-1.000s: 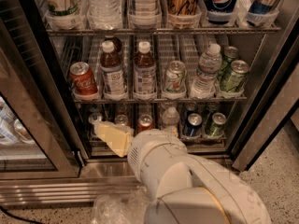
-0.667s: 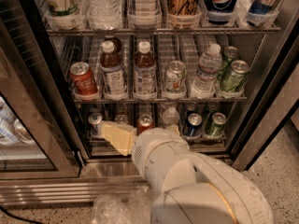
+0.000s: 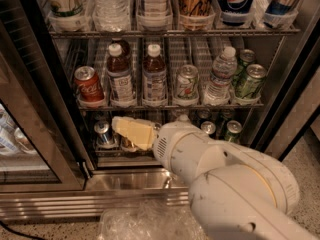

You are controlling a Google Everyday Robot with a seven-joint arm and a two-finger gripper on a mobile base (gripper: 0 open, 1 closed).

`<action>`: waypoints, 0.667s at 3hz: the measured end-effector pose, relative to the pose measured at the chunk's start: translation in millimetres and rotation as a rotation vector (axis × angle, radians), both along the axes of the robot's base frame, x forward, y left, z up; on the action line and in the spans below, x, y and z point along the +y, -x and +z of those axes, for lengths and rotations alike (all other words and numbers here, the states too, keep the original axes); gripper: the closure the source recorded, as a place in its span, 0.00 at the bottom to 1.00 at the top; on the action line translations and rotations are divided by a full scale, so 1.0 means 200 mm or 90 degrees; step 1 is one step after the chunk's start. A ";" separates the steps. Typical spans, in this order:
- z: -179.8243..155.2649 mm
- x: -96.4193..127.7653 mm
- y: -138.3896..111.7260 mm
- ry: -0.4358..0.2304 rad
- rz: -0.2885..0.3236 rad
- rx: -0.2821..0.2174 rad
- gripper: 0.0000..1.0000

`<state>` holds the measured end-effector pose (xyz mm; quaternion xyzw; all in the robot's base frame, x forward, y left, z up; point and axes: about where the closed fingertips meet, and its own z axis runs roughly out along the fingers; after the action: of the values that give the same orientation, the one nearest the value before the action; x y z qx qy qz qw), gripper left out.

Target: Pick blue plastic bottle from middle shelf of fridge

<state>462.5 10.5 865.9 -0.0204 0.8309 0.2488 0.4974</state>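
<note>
The fridge [image 3: 35,84] stands open in front of me, with wire shelves of drinks. On its middle shelf stand two alike small bottles of dark reddish-brown drink with white caps and pale labels, one at the left [image 3: 120,76] and one beside it [image 3: 154,74]. My gripper [image 3: 124,126], pale yellow, points left in front of the bottom shelf, just below the middle shelf's front edge and under these two bottles. It touches neither and holds nothing that I can see. My white arm [image 3: 220,179] fills the lower right.
The middle shelf also holds a red can [image 3: 89,85], a pale can [image 3: 187,83], a clear ribbed water bottle [image 3: 220,76] and green cans [image 3: 250,80]. More cans [image 3: 104,133] stand on the bottom shelf. The glass door [image 3: 20,149] at the left is shut. Crumpled clear plastic [image 3: 145,224] lies on the floor.
My gripper has shifted right, closer to the middle shelf's front edge. The drinks have not moved.
</note>
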 end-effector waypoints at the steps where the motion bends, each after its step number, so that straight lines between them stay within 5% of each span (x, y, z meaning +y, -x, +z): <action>1: 0.04 0.00 -0.10 0.025 0.033 -0.030 0.00; 2: 0.07 0.04 -0.21 0.044 0.069 -0.058 0.00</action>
<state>505.1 18.4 880.4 -0.0940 0.8131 0.2452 0.5194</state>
